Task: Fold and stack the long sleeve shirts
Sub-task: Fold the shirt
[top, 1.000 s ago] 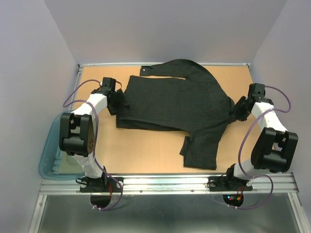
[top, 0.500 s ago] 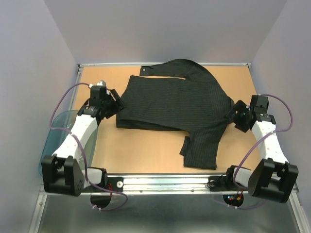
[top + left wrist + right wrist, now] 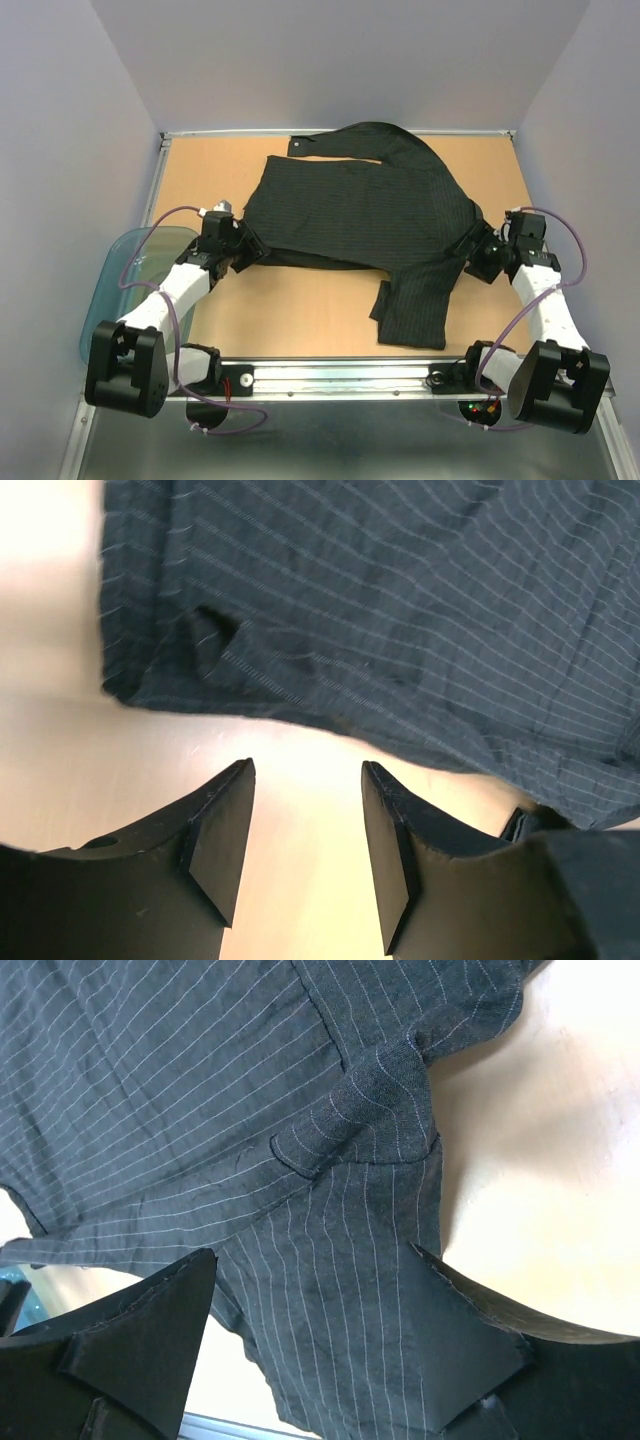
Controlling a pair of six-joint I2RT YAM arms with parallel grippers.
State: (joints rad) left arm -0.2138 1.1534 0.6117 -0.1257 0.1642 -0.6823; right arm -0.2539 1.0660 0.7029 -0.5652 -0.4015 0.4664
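Risk: your left gripper (image 3: pixel 308 772) and right gripper (image 3: pixel 310 1255) stand spread, empty; left sits just near of the shirt (image 3: pixel 360 205), so closing grabs nothing.

1. You have one black pinstriped shirt (image 3: pixel 370 205) spread out, partly folded, on the far half of the table (image 3: pixel 300 310).
2. Its far sleeve (image 3: pixel 340 145) runs along the table's far edge.
3. Its near sleeve (image 3: pixel 415 300) reaches toward the table's near edge.
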